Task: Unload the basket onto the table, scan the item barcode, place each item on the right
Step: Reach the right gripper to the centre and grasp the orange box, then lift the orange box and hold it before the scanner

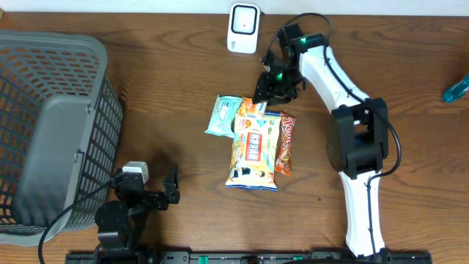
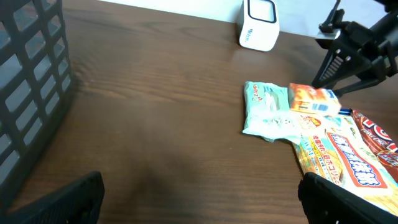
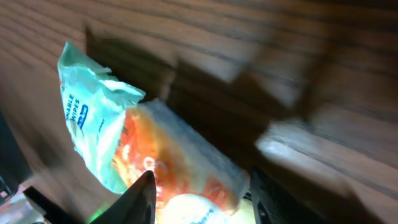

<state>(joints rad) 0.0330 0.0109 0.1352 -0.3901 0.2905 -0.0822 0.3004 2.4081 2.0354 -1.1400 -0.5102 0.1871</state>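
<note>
Overhead: orange snack bag (image 1: 253, 144) seen mid-frame, between wipes pack (image 1: 222, 115) and red bar (image 1: 286, 144); right gripper (image 1: 275, 89) placed over its top edge
Left wrist: left gripper (image 2: 199, 196) spread wide at frame bottom
Right wrist: orange snack bag flanked by fingers (image 3: 142, 198), whether it is gripped cannot be told

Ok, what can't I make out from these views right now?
Barcodes: none shows on the wipes pack or the red wrapper; undersides hidden, print too small overhead.
Right gripper: wrist view blurred, so grip on the bag unclear.
Blue object: cut off by overhead's right edge.
</note>
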